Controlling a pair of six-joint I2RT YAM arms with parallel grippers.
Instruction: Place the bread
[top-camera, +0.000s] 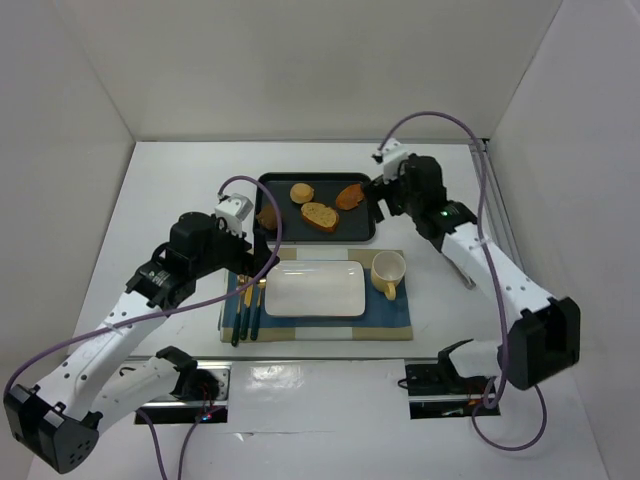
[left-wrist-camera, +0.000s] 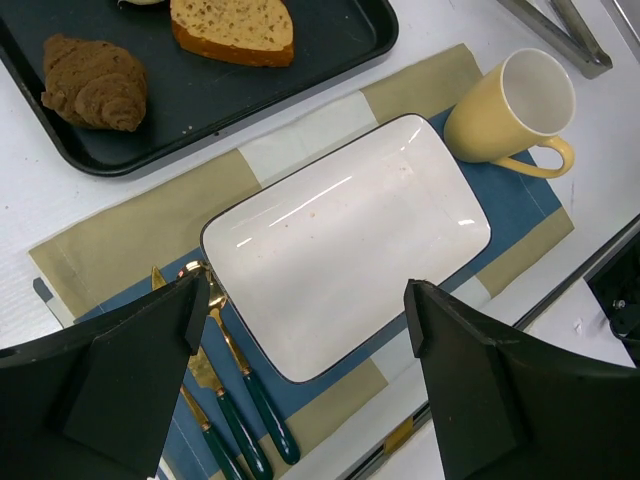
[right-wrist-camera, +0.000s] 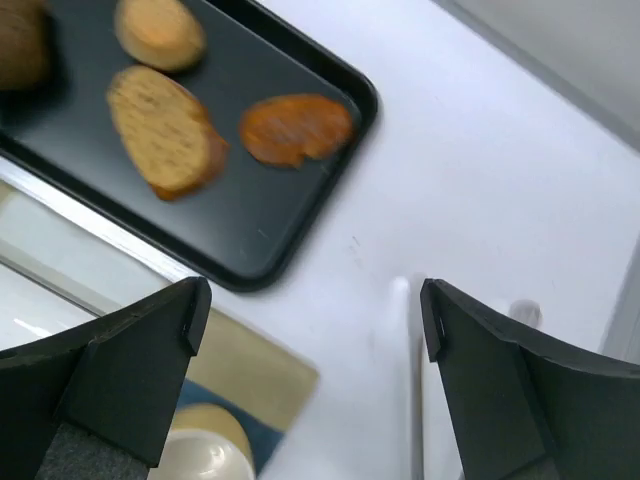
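**Risk view, bread still to be transferred.** All the bread lies on the black tray (right-wrist-camera: 262, 212): a cut bread slice (right-wrist-camera: 165, 130), a round bun (right-wrist-camera: 160, 32), a flat orange-brown piece (right-wrist-camera: 297, 128) and a dark croissant (left-wrist-camera: 95, 82). The white rectangular plate (left-wrist-camera: 350, 240) is bare.

The right gripper (right-wrist-camera: 312, 310), jaws spread wide and holding nothing, hangs over bare table just beside the tray's corner. A straight descent from here would likely meet the table or the tray's rim rather than the bread.

The left gripper (left-wrist-camera: 305, 315), also wide open and holding nothing, hovers above the plate. It could obstruct a delivery there. The yellow mug (left-wrist-camera: 520, 105) stands just beside the plate's end and could be knocked. The flat-lying slice offers little edge to pinch, so it may slip or be crushed.
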